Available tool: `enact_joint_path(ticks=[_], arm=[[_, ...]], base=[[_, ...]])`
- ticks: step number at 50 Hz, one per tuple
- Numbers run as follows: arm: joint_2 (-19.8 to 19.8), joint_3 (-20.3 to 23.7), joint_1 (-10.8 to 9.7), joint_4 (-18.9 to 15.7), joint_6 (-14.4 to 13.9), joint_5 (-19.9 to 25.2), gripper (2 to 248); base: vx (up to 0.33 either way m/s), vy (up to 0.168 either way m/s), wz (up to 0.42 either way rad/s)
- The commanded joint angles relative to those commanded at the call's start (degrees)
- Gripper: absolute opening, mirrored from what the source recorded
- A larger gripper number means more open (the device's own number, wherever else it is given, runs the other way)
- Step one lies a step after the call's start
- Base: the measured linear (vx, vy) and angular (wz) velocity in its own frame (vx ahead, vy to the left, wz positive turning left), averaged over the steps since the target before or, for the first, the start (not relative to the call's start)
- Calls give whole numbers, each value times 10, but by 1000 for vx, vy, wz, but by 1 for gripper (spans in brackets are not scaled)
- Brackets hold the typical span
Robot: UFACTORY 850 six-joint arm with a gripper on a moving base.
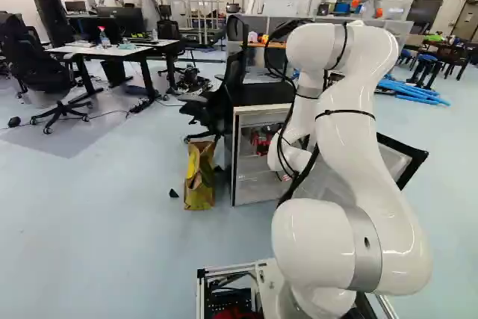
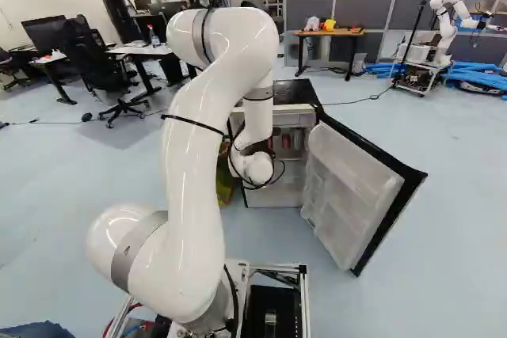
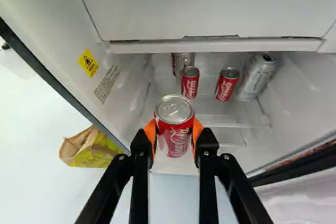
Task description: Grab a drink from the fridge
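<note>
At the mouth of the open fridge (image 2: 267,195), my gripper (image 1: 263,138) shows small beyond the arm's wrist in the left base view. In the wrist view the gripper (image 3: 175,132) is shut on a red drink can (image 3: 175,139), an orange pad pressed to each side. The can is upright, its silver lid visible. Farther inside the fridge stand two smaller-looking red cans (image 3: 190,83) (image 3: 227,85), a partly hidden can (image 3: 184,61) behind them, and a larger silver can (image 3: 256,77) beside them. The fridge door (image 2: 348,187) is swung wide open.
A yellow patterned paper bag (image 1: 199,177) stands on the floor beside the fridge. Just behind it is a black office chair (image 1: 224,95). Inside the fridge, a white compartment front (image 3: 205,6) hangs above the cans. Another robot (image 2: 445,25) stands far off in the right base view.
</note>
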Motion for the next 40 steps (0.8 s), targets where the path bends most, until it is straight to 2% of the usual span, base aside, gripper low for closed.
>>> enact_joint_path(ticks=[40], arm=[[150, 158, -9, 105, 0, 0, 90]], base=[[0, 0, 0]])
